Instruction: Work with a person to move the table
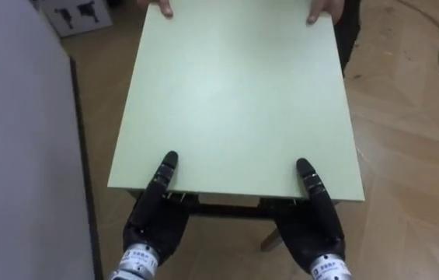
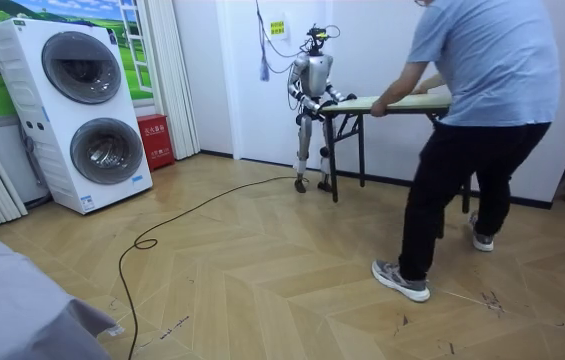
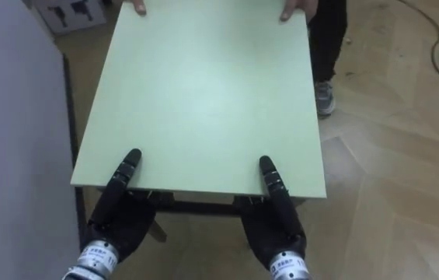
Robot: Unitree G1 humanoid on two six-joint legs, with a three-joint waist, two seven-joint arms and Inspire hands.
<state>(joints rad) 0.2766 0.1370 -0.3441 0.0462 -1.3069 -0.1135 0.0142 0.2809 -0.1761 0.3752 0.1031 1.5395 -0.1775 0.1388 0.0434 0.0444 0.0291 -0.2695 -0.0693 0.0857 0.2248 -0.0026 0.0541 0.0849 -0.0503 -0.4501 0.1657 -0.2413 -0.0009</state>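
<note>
left robot hand (image 3: 116, 222), right robot hand (image 3: 276, 227), table (image 3: 203, 93) edge

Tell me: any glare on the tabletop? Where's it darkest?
Left eye view: the table has a soft pale sheen mid-top, no hard glare; darkest is the shadow under its near edge, around the left hand and right hand. Room view: floor evenly lit.

Gripping the table's (image 1: 235, 93) near edge, in plain sight: left hand (image 1: 151, 225) and right hand (image 1: 316, 233). Cut by the top border at the table's far edge: person's hands (image 1: 319, 11). Clipped beyond its far left corner: a box (image 1: 75, 15). In the room view, too small to read: both robot hands at the table. Masked there by the person (image 2: 482, 90), head cropped: the table's other end.
</note>
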